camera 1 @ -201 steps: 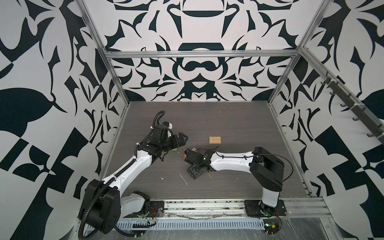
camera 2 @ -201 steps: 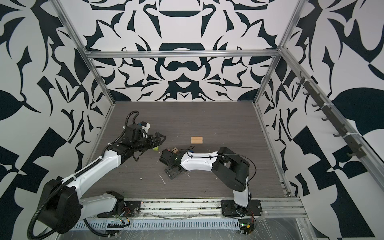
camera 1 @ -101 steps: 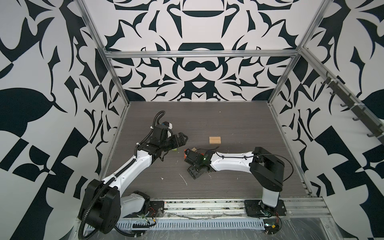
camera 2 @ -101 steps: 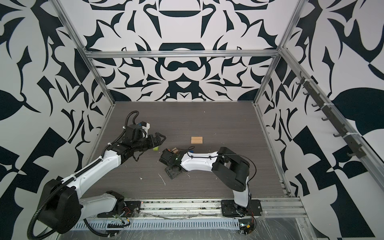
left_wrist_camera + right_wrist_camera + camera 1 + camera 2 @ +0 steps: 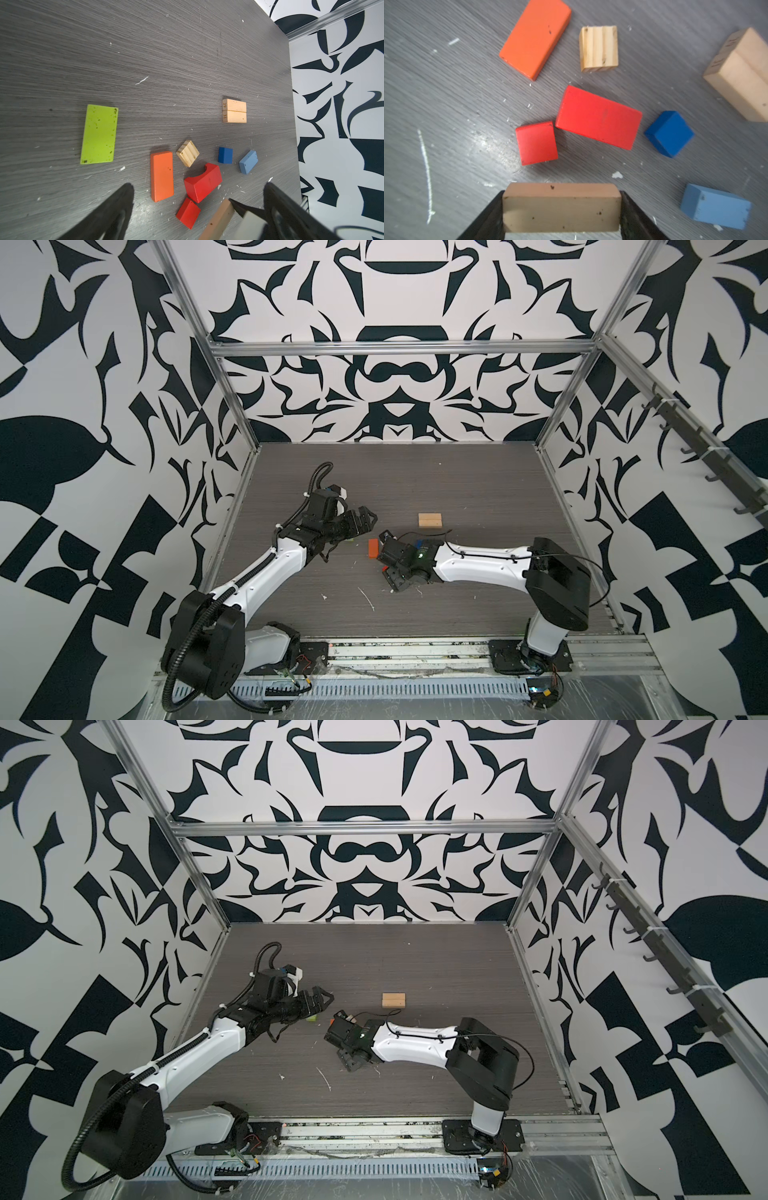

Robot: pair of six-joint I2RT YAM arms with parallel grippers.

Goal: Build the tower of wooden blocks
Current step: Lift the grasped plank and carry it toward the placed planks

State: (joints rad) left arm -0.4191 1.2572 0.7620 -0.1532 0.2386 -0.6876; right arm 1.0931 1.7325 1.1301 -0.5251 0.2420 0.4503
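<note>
— Where are the wood blocks (image 5: 598,117)?
— Loose on the grey table (image 5: 145,52), not piled up. A green block (image 5: 98,134) lies alone. An orange block (image 5: 162,176), a red arch block (image 5: 202,182), a red cube (image 5: 188,213) and a dark blue cube (image 5: 225,155) lie close together. Two tan blocks (image 5: 234,110) sit pressed together, further off.
— And the grippers?
— The right gripper (image 5: 562,193) squeezes a long tan block (image 5: 561,209) by its ends (both black fingers (image 5: 492,214) touch it). The left gripper (image 5: 198,186) gapes wide, with nothing in it.
</note>
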